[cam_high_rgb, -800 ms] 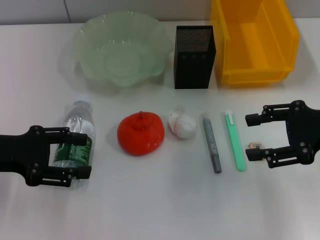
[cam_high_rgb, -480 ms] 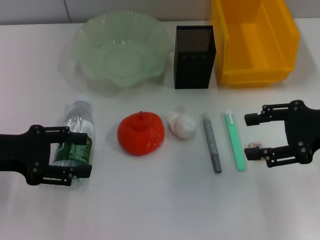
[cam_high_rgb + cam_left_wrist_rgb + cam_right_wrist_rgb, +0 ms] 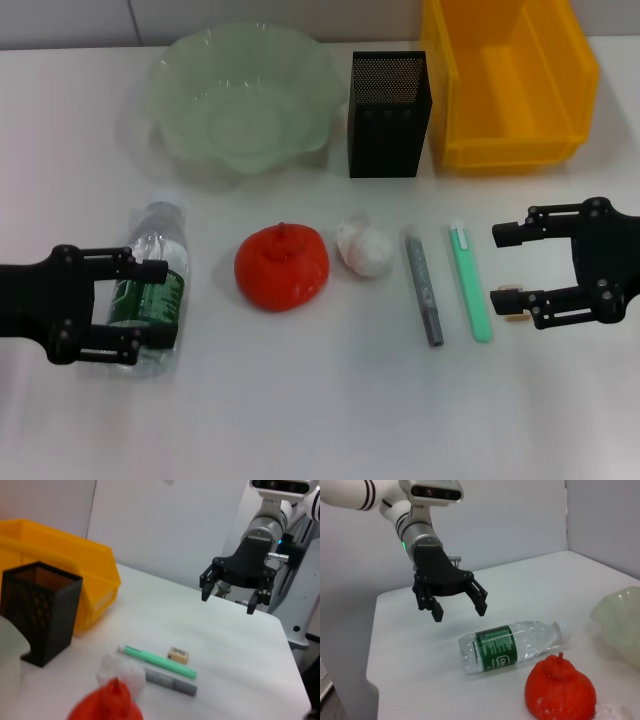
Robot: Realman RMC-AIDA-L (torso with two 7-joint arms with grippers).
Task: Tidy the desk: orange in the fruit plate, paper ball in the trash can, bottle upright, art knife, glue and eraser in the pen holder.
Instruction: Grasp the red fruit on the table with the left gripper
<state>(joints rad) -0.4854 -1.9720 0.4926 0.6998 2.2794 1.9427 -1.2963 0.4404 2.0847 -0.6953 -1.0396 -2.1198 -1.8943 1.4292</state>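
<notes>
- Since a moment ago the left gripper (image 3: 146, 305) has pulled back a little toward the robot's left, so its black jaws now cover less of the green label; they stand spread, both above the bottle, one farther back and one nearer the front, and from the right wrist view they hang above it rather than pinching it.
- The right gripper (image 3: 508, 265) has shifted only slightly, its jaws spread wide, the nearer one just beside the tiny beige rectangular eraser (image 3: 510, 297).
- Nothing on the white worktop (image 3: 320, 410) has moved.
- The clear plastic water bottle with the green label (image 3: 152, 290) lies on its side at the robot's left, long axis running near-to-far, white cap (image 3: 161, 210) pointing away toward the pale green ruffled fruit plate (image 3: 240, 100).
- The squat red-orange orange (image 3: 282, 266) sits to the right of the bottle, stem nub up, with the white crumpled paper ball (image 3: 365, 247) just beside it.
- The grey glue stick (image 3: 423, 286) and the light green art knife (image 3: 469, 281) lie side by side, apart, both with long axes near-to-far.
- The black square mesh pen holder (image 3: 389, 113) stands upright between the fruit plate and the bright yellow rectangular trash can (image 3: 508, 80) at the back.
</notes>
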